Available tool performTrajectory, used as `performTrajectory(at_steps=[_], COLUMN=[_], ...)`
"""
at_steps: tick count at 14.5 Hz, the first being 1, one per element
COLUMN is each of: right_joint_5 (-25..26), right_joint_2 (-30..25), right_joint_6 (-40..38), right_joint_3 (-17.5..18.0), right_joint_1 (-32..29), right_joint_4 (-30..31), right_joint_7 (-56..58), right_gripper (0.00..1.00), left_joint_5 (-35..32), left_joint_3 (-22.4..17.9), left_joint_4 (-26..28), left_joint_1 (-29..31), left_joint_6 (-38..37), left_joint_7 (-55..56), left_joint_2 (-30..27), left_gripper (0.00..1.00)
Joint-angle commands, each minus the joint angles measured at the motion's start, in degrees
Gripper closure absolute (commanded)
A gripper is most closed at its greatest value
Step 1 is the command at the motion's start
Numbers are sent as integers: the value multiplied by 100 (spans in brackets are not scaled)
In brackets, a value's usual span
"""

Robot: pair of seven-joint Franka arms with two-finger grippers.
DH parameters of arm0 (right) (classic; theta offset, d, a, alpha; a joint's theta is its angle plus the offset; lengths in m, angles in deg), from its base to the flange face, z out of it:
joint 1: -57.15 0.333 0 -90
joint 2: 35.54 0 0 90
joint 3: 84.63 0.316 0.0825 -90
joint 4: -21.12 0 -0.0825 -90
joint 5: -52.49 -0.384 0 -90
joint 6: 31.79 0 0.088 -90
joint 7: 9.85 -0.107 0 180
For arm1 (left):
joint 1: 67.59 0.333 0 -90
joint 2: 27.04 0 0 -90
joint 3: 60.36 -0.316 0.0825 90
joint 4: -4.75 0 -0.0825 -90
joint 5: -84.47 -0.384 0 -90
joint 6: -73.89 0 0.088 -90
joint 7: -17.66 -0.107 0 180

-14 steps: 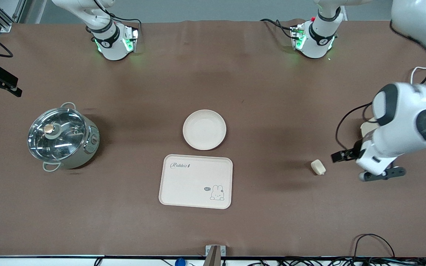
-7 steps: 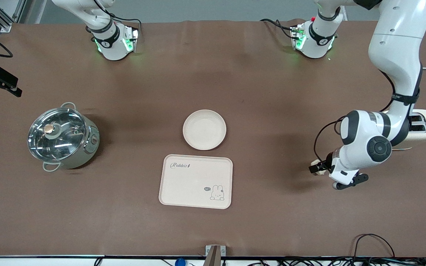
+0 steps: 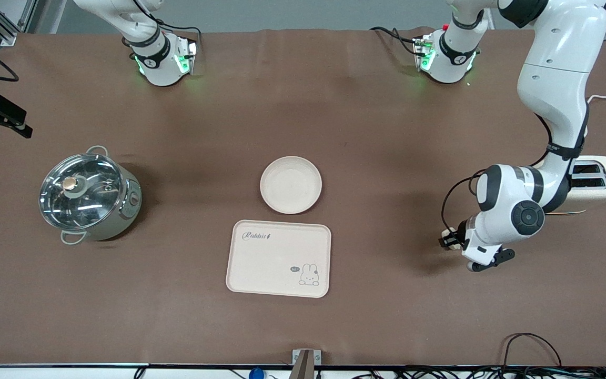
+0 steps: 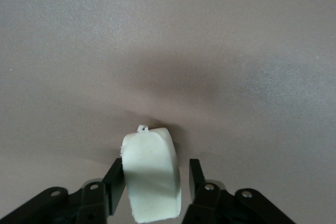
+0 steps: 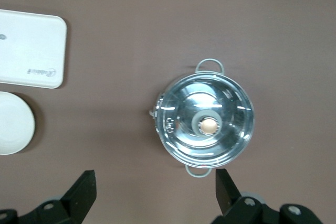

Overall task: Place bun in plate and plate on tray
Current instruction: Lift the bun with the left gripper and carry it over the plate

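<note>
1. Right gripper [image 5: 155, 195]: fingers spread wide, above the brown table [image 5: 157, 24].
2. Lidded steel pot [image 5: 207, 124]: upright on the table, two loop handles.
3. Tray [image 5: 29, 51] and plate [image 5: 13, 129]: side by side, cropped by the edge.

— Where does the front view look from?
— High, facing the arm bases, taking in the whole surface [image 3: 387, 131].
— And the left wrist view?
— Close down on the surface, with the bun [image 4: 151, 174] between its claw's fingers [image 4: 114, 182].
— The right one?
— High, looking straight down. It shares the pot [image 5: 207, 126], tray [image 5: 31, 48] and plate [image 5: 13, 129] with the front view.
</note>
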Motion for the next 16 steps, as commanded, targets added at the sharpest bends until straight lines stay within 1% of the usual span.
performTrajectory(at_steps=[1,2,4,6,8,11,12,14,16], right_joint_5=[-172,-172,-172,-172,-172,-172,-172,-172,-172], right_joint_2=[-81,-81,-81,-81,-90,-81,-81,-81,-81], right_joint_6=[15,-20,-38,-29,-29,-29,-38,-47,-47], right_joint_3=[4,4,4,4,4,4,4,4,4], right_joint_1=[-139,-130,-130,-139,-139,-139,-139,-156,-156], right_joint_4=[55,55,55,55,55,55,55,55,55], right_joint_7=[60,60,60,52,34,43,34,60,52], right_gripper=[0,0,0,0,0,0,0,0,0], left_joint_5=[-161,-161,-161,-161,-126,-117,-109,-74,-56], left_joint_3=[8,43,227,307,307,307,298,316,316], left_joint_4=[-2,-2,-37,-169,-414,-897,-1073,-1259,-1329], left_joint_1=[-32,-58,-259,-741,-1452,-2525,-2789,-3115,-3520], left_joint_6=[30,-5,-198,-304,-313,-296,-278,-234,-112], left_joint_7=[126,170,625,1239,1943,2971,3166,3325,3483], left_joint_2=[-17,-52,-201,-307,-307,69,167,281,387], left_gripper=[75,78,81,81,81,81,81,80,80])
